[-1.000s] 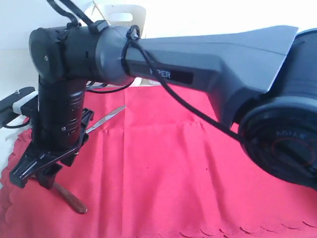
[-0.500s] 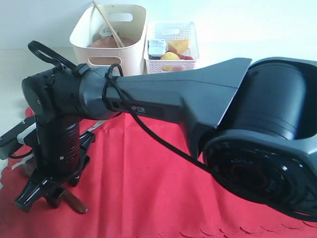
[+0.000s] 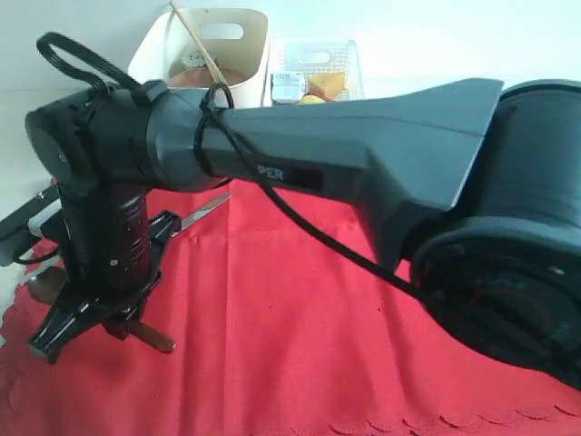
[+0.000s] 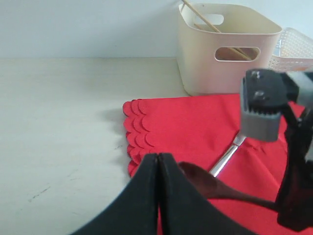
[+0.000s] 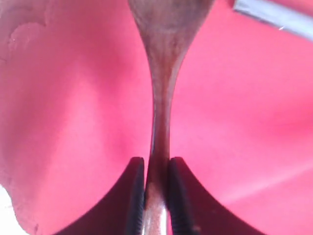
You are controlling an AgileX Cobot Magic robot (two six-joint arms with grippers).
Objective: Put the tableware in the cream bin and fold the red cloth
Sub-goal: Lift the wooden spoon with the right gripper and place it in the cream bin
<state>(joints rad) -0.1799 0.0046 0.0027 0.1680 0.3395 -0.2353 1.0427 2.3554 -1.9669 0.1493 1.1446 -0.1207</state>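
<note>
Right wrist view: right jaws pinch spoon (image 5: 159, 83) handle over red cloth (image 5: 73, 112). Left jaws pressed together, empty. Risk: thin grip w/ long overhang, so spoon may swivel or slip before reaching bin (image 3: 252, 54).
</note>
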